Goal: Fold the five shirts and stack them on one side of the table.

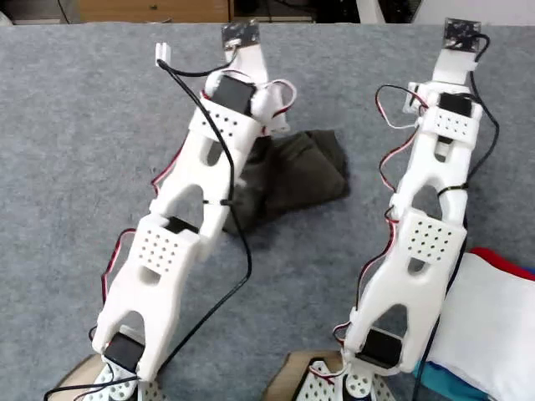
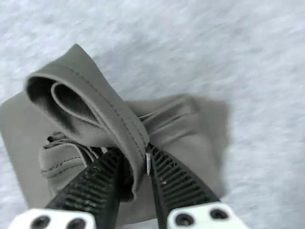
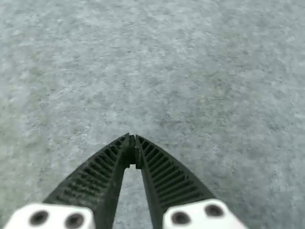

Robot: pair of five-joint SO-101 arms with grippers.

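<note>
Grey, felt-like covering runs across the whole table (image 1: 75, 117). Near its middle lies a crumpled olive shirt (image 1: 305, 171), partly under the left arm. The left gripper (image 2: 141, 160) is clamped on a thick fold of that shirt: a hemmed edge is rolled over and pinched between the ribbed fingers (image 2: 174, 179), with the rest of the cloth bunched on the surface beneath. The right gripper (image 3: 133, 143) hangs over bare table well apart from the shirt, its tips pressed together with nothing between them. At the near right edge of the table sits a stack (image 1: 493, 322) of folded shirts, white on top with red and blue edges showing beneath (how many lie in it cannot be told).

Judging by this, the olive shirt is the one in hand and the step is an early one. The shirt is gathered, not flat, so no clean fold has been made. The next move probably calls for the pinched fold to be drawn out and laid flat. The right gripper would likely need to come in to pin or take a second corner before the shirt is folded and carried to the stack.
</note>
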